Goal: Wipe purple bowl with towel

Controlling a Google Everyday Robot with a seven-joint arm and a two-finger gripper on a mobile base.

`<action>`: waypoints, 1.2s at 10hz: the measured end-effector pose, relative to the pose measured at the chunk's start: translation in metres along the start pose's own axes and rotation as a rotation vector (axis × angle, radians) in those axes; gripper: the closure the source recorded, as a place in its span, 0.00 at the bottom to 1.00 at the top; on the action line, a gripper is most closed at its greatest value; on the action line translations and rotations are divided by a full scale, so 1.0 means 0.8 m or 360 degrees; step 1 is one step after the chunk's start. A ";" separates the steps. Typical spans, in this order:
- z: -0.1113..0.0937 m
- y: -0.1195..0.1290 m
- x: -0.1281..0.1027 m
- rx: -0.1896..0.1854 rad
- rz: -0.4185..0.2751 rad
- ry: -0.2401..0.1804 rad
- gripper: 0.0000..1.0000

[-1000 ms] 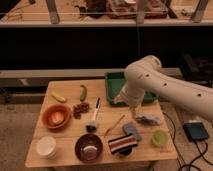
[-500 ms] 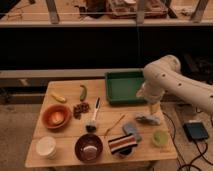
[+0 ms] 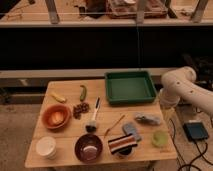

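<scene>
Round, glossy purple bowl (image 3: 89,147), pale-centred, at table (image 3: 65,160) front. Thin, crumpled grey-blue towel (image 3: 147,119) farther right, long axis left-right. Gripper (image 3: 164,102) low beside table's right edge, fingers spread.

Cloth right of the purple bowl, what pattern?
Black, white and red stripes on the cloth, camera view. End effector is right of the green tray.

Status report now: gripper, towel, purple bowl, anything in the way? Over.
Gripper open, empty, at table's right edge. Towel untouched on table, right side; purple bowl at front. Blue pad and striped cloth lie between them.
</scene>
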 end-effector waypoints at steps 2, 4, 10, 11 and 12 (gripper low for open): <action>0.020 -0.004 0.004 0.0009 0.0046 -0.0024 0.34; 0.009 -0.016 -0.016 0.0057 0.0059 -0.0063 0.34; 0.012 -0.022 -0.066 0.0037 0.0117 -0.0228 0.34; 0.016 -0.018 -0.070 0.0029 0.0128 -0.0244 0.34; 0.020 -0.013 -0.072 0.0020 0.0139 -0.0257 0.34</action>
